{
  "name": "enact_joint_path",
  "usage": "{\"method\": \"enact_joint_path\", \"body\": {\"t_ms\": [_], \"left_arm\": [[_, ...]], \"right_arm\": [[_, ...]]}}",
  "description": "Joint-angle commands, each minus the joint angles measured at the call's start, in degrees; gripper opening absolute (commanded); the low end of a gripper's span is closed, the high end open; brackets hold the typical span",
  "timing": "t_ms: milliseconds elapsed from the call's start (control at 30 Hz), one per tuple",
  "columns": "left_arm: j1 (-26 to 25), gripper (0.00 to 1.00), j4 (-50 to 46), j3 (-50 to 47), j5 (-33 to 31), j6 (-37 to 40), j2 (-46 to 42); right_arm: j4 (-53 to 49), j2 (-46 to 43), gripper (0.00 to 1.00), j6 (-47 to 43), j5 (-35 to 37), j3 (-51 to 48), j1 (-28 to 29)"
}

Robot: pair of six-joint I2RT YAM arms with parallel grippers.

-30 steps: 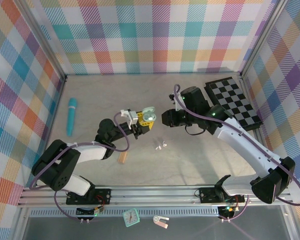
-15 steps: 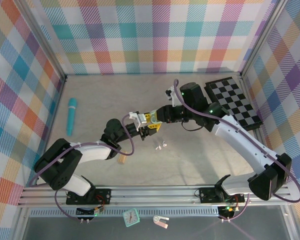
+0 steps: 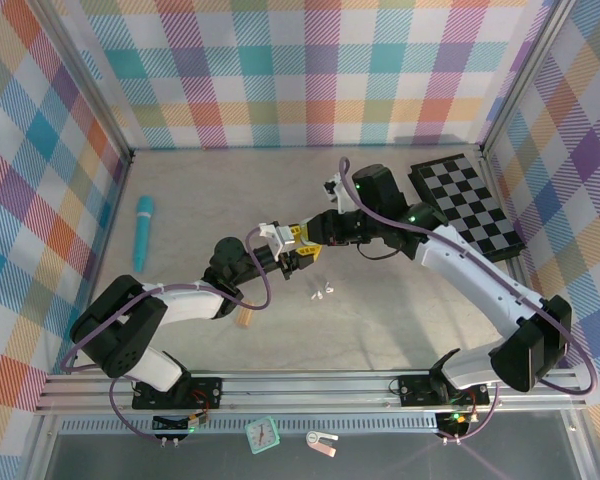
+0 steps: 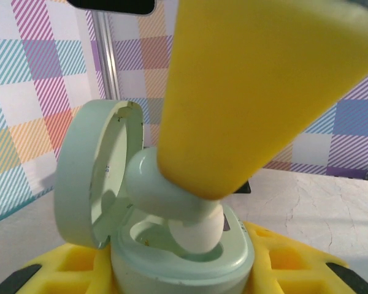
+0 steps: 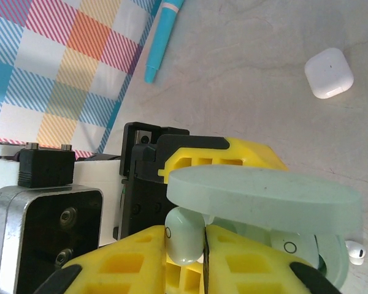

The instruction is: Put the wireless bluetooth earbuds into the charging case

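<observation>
From above, you are looking at the left gripper (image 3: pixel 292 256) and right gripper (image 3: pixel 316 232) meeting tip to tip mid-table. What sits between them is too small to make out. Two white earbuds (image 3: pixel 323 292) are lying nearby.

In the left wrist view, the left gripper is clamping the open pale green charging case (image 4: pixel 184 263). A mark inside its lid (image 4: pixel 80 184) is too small to read. A yellow finger (image 4: pixel 257 92) is hiding part of the pale green earbud (image 4: pixel 165 199), whose tip is dipping into the case.

In the right wrist view, the right gripper is pinching that earbud narrowly. The lid is standing open beside the case. A teal pen (image 5: pixel 162 37), cut off at the top, and a white case (image 5: pixel 329 73) are lying beyond.
</observation>
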Motion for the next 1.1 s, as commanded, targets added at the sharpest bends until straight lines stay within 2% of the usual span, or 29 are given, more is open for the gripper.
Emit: {"method": "enact_joint_path", "body": {"t_ms": [0, 333, 433, 667, 800, 967, 1067], "left_arm": [[-0.95, 0.29, 1.48, 1.23, -0.8, 1.09, -0.59], [-1.0, 0.29, 2.45, 1.43, -1.66, 0.58, -0.06], [-0.97, 0.29, 2.35, 1.5, -1.61, 0.56, -0.14], [-1.04, 0.29, 2.3, 1.3, -1.78, 0.56, -0.3], [-0.96, 0.29, 2.92, 0.81, -2.14, 0.47, -0.32], [-0.95, 0.29, 2.35, 0.44, -2.26, 1.14, -0.91], [-0.95, 0.29, 0.68, 0.12, -0.73, 3.14, -1.67]], "right_arm": [[1.45, 0.61, 0.22, 0.63, -1.31, -0.76, -0.39], [0.29, 1.66, 0.27, 0.96, 0.54, -1.17, -0.41], [0.26, 1.73, 0.33, 0.98, 0.52, -1.08, -0.41], [-1.69, -0.4, 0.4, -0.37, 2.76, -0.69, -0.47], [-2.5, -2.79, 0.49, -1.54, 4.09, -0.81, -0.56], [-2.17, -5.76, 0.56, -2.7, 4.49, -0.82, -0.49], [-1.73, -7.44, 0.62, -2.96, 7.21, -0.67, -0.52]]}}
